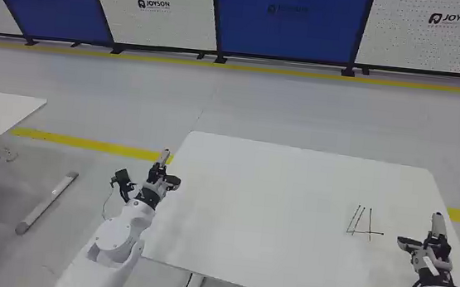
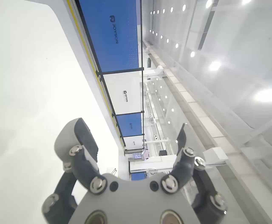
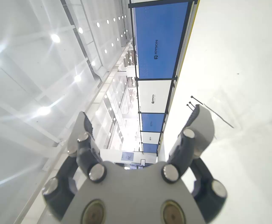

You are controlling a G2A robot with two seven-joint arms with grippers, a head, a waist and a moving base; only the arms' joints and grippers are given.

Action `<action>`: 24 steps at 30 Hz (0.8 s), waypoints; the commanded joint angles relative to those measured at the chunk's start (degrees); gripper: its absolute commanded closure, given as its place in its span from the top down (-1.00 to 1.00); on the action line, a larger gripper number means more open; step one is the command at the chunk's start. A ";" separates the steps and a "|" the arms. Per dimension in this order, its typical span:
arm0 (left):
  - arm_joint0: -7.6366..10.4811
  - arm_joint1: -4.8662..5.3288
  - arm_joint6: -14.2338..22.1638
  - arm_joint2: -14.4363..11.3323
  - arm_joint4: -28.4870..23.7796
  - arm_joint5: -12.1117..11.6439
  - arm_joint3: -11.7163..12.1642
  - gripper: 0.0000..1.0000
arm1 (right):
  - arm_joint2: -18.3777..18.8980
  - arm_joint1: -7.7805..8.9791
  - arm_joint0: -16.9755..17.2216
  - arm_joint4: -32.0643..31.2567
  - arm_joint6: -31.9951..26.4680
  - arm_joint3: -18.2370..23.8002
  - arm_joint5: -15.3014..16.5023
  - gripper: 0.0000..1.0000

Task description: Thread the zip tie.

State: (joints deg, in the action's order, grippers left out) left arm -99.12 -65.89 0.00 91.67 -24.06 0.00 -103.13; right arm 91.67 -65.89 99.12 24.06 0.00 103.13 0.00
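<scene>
At the left edge of the white rectangular table (image 1: 274, 206), the left gripper (image 2: 131, 129) hangs with its dark-padded jaws spread wide and nothing between them, well apart from the work. Toward the right side of the tabletop lies a small cluster of thin black plastic zip ties (image 1: 369, 225), flat on the surface, close together and partly crossing one another. Near them, at the table's right edge, the right gripper (image 3: 141, 112) is likewise opened wide and empty. Its wrist view shows the ties' small square heads (image 3: 191, 97) close by one finger, apparently not touching it.

The ties look very light, springy and smooth-sided. They would likely skid or flick away if pushed from one side, and lying flat they offer little height to pinch. The sound hold is probably one gripper close to the head to steady it and the other on the tail a little back from the tip, leaving the tip free to feed. Since the ties overlap, drawing a single one clear first seems wise. None is lifted yet, so the task looks to be at its start.
</scene>
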 commanded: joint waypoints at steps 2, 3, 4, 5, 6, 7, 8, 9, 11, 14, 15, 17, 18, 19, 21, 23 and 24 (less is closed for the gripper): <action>0.00 0.00 0.00 0.00 0.00 0.00 0.00 1.00 | 0.00 0.00 0.00 0.00 0.00 0.00 0.00 0.57; 0.00 0.00 0.00 0.00 0.00 0.00 0.00 0.57 | 0.00 0.00 0.00 0.00 0.00 0.00 0.00 0.57; 0.00 0.00 0.00 0.00 0.00 0.00 0.00 0.57 | 0.00 0.00 0.00 0.00 0.00 0.00 0.00 1.00; 0.00 0.00 0.00 0.00 0.00 0.00 0.00 1.00 | 0.00 0.00 0.00 0.00 0.00 0.00 0.00 0.57; 0.00 0.00 0.00 0.00 0.00 0.00 0.00 1.00 | 0.00 0.00 0.00 0.00 0.00 0.00 0.00 0.57; 0.00 0.00 0.00 0.00 0.00 0.00 0.00 1.00 | 0.00 0.00 0.00 0.00 0.00 0.00 0.00 1.00; 0.00 0.00 0.00 0.00 0.00 0.00 0.00 1.00 | 0.00 0.00 0.00 0.00 0.00 0.00 0.00 1.00; 0.00 0.00 0.00 0.00 0.00 0.00 0.00 0.57 | 0.00 0.00 0.00 0.00 0.00 0.00 0.00 0.57; 0.00 0.00 0.00 0.00 0.00 0.00 0.00 1.00 | 0.00 0.00 0.00 0.00 0.00 0.00 0.00 1.00; 0.00 0.00 0.00 0.00 0.00 0.00 0.00 0.57 | 0.00 0.00 0.00 0.00 0.00 0.00 0.00 1.00; 0.00 0.00 0.00 0.00 0.00 0.00 0.00 1.00 | 0.00 0.00 0.00 0.00 0.00 0.00 0.00 1.00; 0.00 0.00 0.00 0.00 0.00 0.00 0.00 0.57 | 0.00 0.00 0.00 0.00 0.00 0.00 0.00 0.57; 0.00 0.00 0.00 0.00 0.00 0.00 0.00 1.00 | 0.00 0.00 0.00 0.00 0.00 0.00 0.00 0.57; 0.00 0.00 0.00 0.00 0.00 0.00 0.00 0.57 | 0.00 0.00 0.00 0.00 0.00 0.00 0.00 0.57; 0.00 0.00 0.00 0.00 0.00 0.00 0.00 0.57 | 0.00 0.00 0.00 0.00 0.00 0.00 0.00 1.00; 0.00 0.00 0.00 0.00 0.00 0.00 0.00 1.00 | 0.00 0.08 -0.09 0.11 -1.89 0.63 0.26 1.00; 0.00 0.00 0.00 0.00 0.00 0.00 0.00 1.00 | 2.01 0.50 0.12 0.33 -7.75 0.45 0.60 1.00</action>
State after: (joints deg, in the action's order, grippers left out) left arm -99.12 -65.89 0.00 91.67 -24.06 0.00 -103.13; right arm 91.93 -65.73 99.12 24.23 -0.45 103.46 0.23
